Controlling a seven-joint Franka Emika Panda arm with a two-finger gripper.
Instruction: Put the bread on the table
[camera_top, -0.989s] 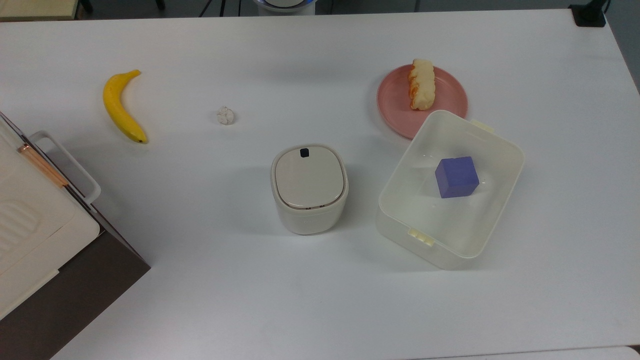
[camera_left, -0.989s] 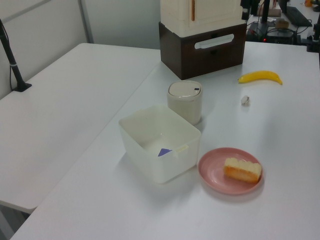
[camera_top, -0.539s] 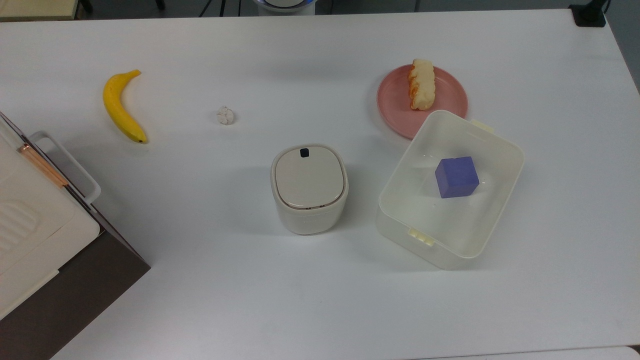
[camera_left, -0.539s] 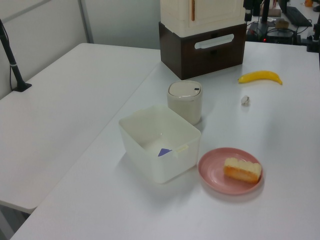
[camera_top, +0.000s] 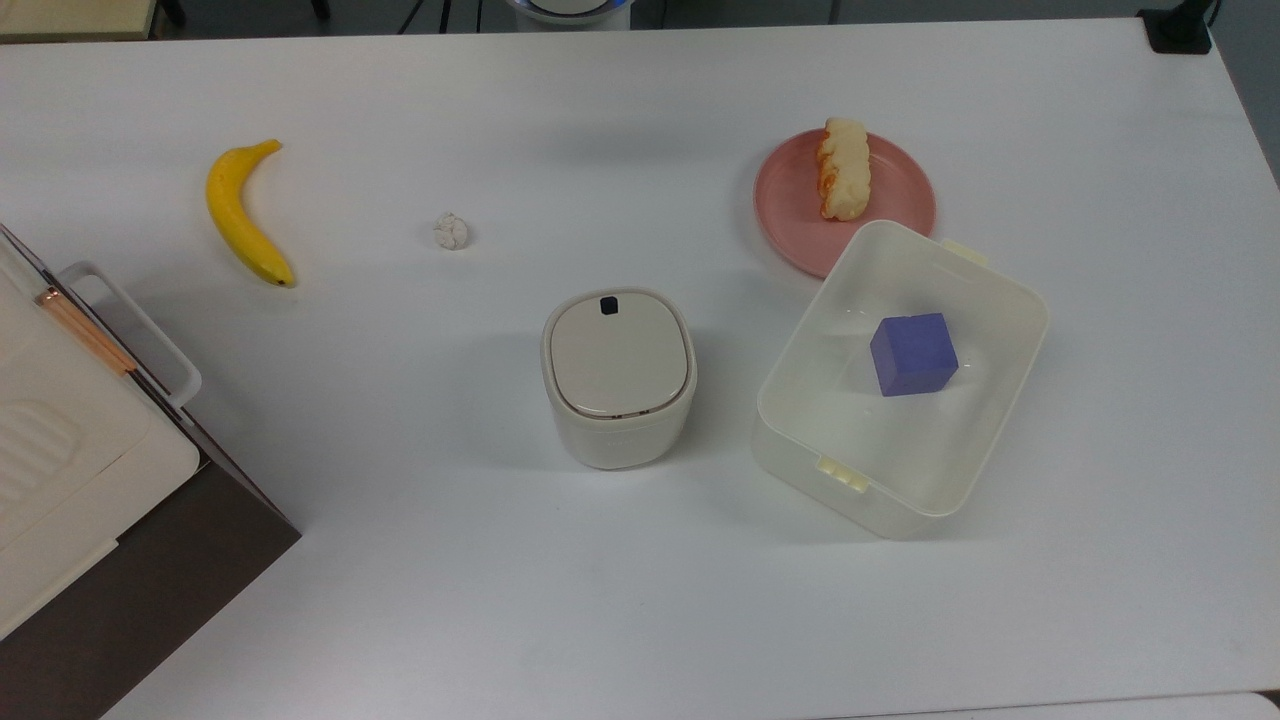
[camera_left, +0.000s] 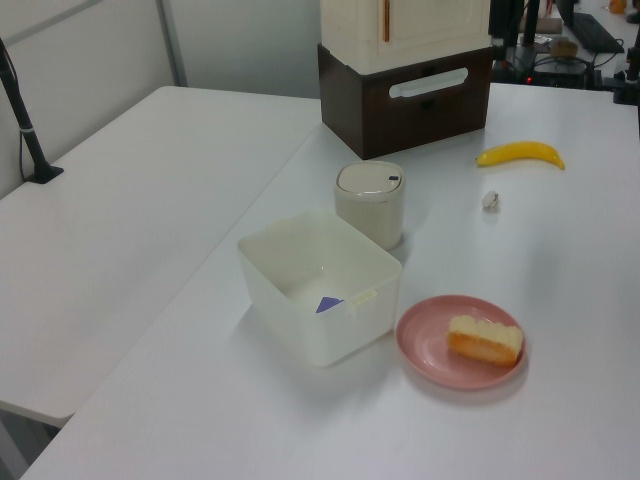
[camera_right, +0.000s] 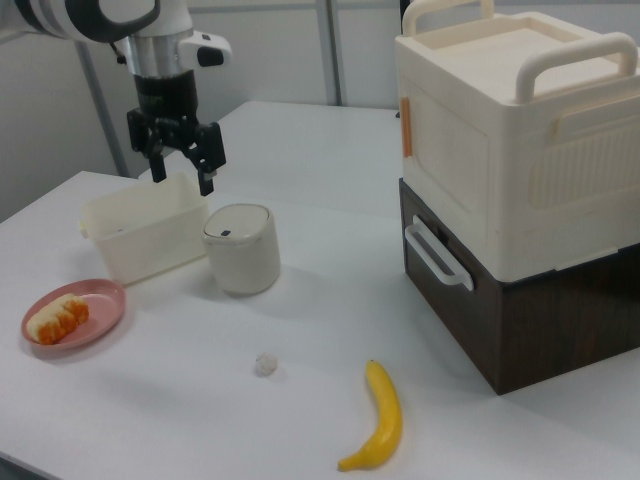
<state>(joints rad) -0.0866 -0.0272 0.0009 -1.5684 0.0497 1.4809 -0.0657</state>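
One pale-yellow, orange-glazed bread (camera_top: 843, 168) is seen lying on the round pink plate (camera_top: 900, 196); the black two-finger gripper (camera_right: 177, 152) is held open and empty above the white bench (camera_top: 640, 600).

One bread (camera_top: 843, 169), one pink plate (camera_top: 900, 200), one banana (camera_top: 240, 215), one white ball (camera_top: 451, 231), one lidded bin (camera_top: 619, 375), one tub (camera_top: 985, 420), one purple cube (camera_top: 912, 354).

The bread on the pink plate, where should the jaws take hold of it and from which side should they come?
Probably from straight above, closing across the narrow middle of the bread. It lies flat and oblong on the plate, so its long lumpy sides are the exposed faces. The box sits close by at the top view's lower side, so a low sideways approach looks cramped. The gripper is open.
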